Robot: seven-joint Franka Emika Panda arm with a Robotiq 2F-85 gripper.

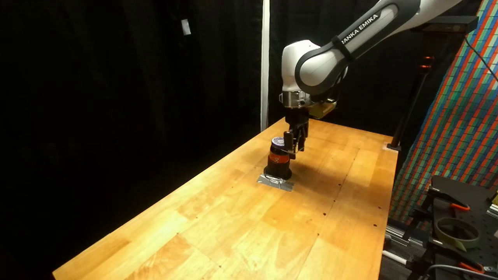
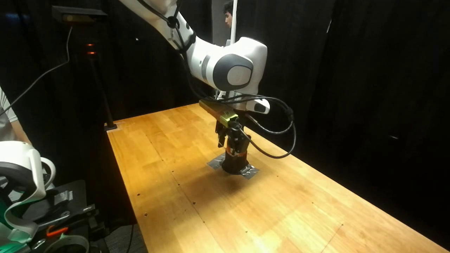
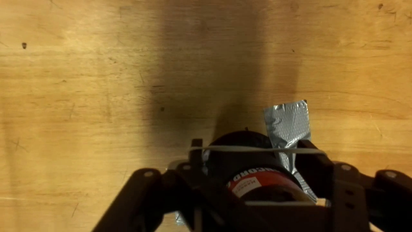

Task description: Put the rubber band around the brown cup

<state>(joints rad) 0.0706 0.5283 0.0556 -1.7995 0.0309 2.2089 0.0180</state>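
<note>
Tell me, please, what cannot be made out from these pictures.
Rubber band: partly hidden by the gripper in the wrist view.
Brown cup: top hidden by the gripper in an exterior view.
Orange label: print too small to read in an exterior view.
Tape roll: cut off by the bottom edge in an exterior view.

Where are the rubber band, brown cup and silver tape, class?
Rubber band (image 3: 239, 148), in the wrist view: upper pale strand.
Brown cup (image 1: 277, 169), in an exterior view: dark lower side.
Silver tape (image 3: 287, 121), in the wrist view: strip's upper end.
</note>
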